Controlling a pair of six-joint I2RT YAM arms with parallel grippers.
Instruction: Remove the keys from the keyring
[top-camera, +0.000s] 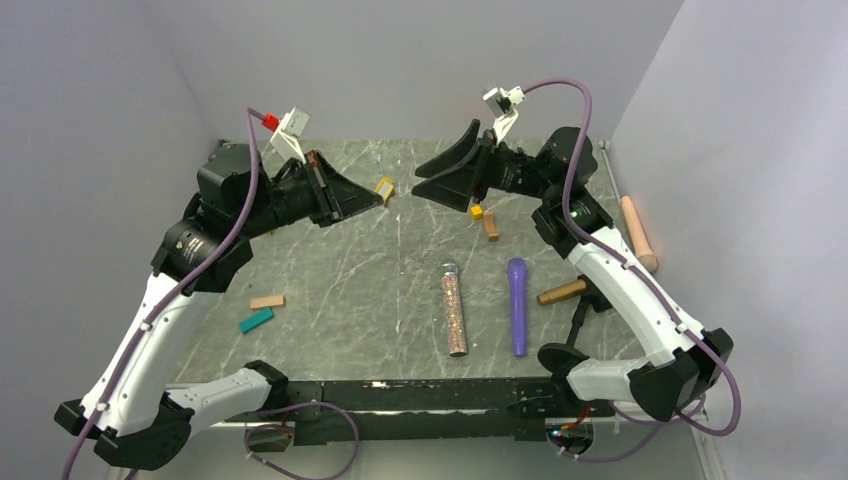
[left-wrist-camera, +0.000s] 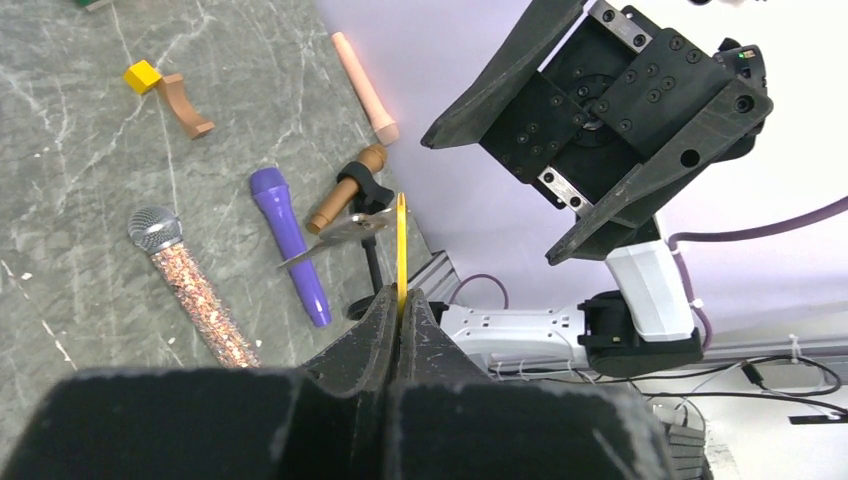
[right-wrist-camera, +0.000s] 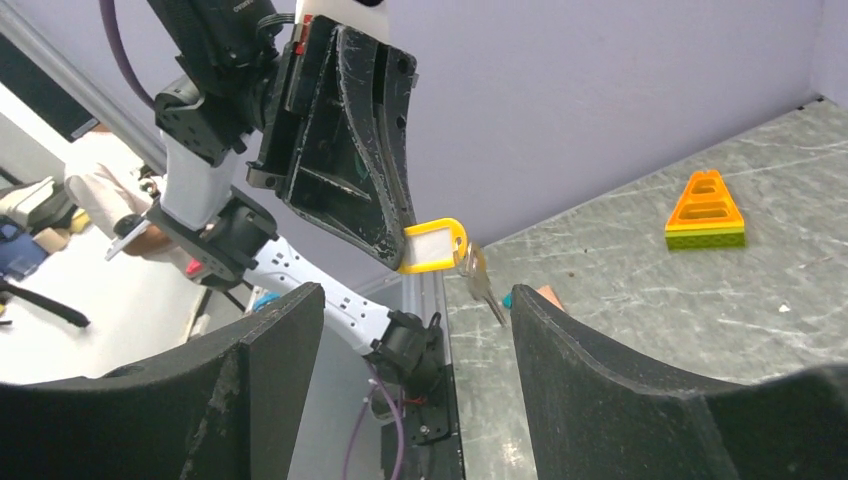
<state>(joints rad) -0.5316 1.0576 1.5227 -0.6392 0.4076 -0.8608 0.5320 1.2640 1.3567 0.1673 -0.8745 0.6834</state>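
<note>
left gripper (left-wrist-camera: 400, 296) clamped on tag (right-wrist-camera: 432, 245) | right gripper (right-wrist-camera: 415, 295) apart | key (right-wrist-camera: 478, 283) dangling | purple microphone (top-camera: 517, 305) below

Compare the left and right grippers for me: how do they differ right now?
The left gripper is shut, its fingers pinching the yellow key tag; the right gripper is open and holds nothing. The left gripper carries the tag with a key dangling from it; the right gripper's fingers stand wide apart, touching neither. Shared: both are raised above the table, tips facing each other.
</note>
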